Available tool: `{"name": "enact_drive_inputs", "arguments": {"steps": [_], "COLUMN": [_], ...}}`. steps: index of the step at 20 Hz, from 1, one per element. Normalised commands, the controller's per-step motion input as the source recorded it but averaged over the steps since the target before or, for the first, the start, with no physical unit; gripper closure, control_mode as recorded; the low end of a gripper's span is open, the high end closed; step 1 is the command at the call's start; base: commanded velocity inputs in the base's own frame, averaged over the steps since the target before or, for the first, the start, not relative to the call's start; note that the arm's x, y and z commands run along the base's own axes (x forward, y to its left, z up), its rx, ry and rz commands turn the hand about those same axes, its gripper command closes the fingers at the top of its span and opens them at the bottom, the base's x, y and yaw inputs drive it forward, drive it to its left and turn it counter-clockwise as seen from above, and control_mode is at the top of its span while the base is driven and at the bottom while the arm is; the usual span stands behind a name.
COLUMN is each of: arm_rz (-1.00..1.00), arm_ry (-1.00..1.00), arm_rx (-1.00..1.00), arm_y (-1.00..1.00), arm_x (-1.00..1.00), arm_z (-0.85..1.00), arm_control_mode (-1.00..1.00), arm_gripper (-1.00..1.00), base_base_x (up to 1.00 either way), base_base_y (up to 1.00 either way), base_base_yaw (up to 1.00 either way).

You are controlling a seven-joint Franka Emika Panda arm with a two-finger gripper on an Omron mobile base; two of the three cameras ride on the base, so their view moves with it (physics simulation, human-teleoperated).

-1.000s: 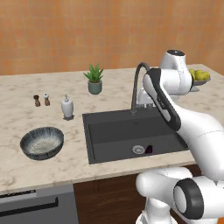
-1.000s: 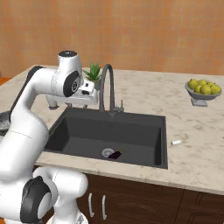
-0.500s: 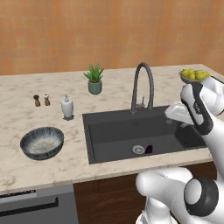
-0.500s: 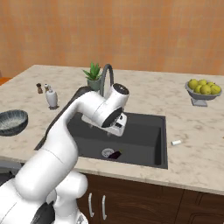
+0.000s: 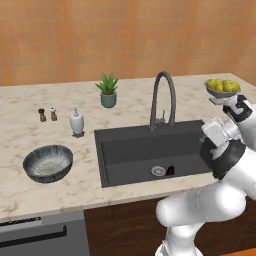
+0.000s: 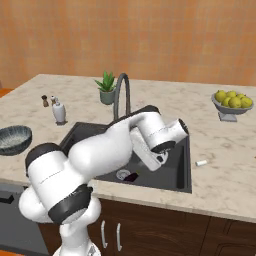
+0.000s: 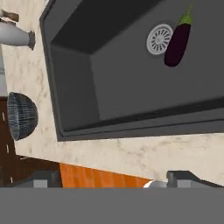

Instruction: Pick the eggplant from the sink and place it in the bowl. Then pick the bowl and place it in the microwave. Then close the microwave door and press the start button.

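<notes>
The dark purple eggplant (image 7: 177, 43) lies on the floor of the black sink (image 7: 74, 94), right beside the round silver drain (image 7: 159, 38); I also see the eggplant (image 5: 170, 170) from the left base and the eggplant (image 6: 131, 177) from the right base. The blue-grey bowl (image 5: 48, 163) stands on the counter left of the sink. My gripper (image 7: 114, 179) is open and holds nothing. It hangs above the sink's front right part, well apart from the eggplant. The microwave and its door are out of view.
A gooseneck tap (image 5: 162, 97) rises behind the sink. A potted plant (image 5: 107, 91), a soap bottle (image 5: 76, 122) and two shakers (image 5: 47, 114) stand at the back left. A dish of yellow fruit (image 5: 223, 89) sits at the right, and a small white stick (image 6: 201, 163) lies nearby.
The arm has swung from beside the tap forward and down toward the sink's front right. The jaws have stayed wide open.
</notes>
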Motion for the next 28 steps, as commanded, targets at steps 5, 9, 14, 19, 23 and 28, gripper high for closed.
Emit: {"name": "enact_drive_inputs", "arguments": {"steps": [5,9,14,19,23,28], "arm_rz": [-0.01,-0.05,-0.06,-0.02,-0.01,-0.01], "arm_ry": [0.3,0.14,0.06,0.16,0.1,0.06], "arm_rx": [0.23,0.19,0.08,0.06,0.0,-0.06], "arm_y": [-0.16,-0.06,-0.32,-0.03,0.02,0.24], "arm_x": [0.82,0.8,0.37,0.07,0.28,0.2], "arm_z": [-0.71,-0.51,-0.41,-0.6,-0.47,-0.36], "arm_control_mode": [-1.0,-1.0,-1.0,-1.0,-1.0,-1.0], "arm_gripper": [-1.0,-1.0,-1.0,-1.0,-1.0,-1.0], "base_base_x": [0.0,0.0,0.0,0.0,0.0,0.0], "base_base_y": [0.0,0.0,0.0,0.0,0.0,0.0], "base_base_yaw": [0.0,0.0,0.0,0.0,0.0,0.0]}}
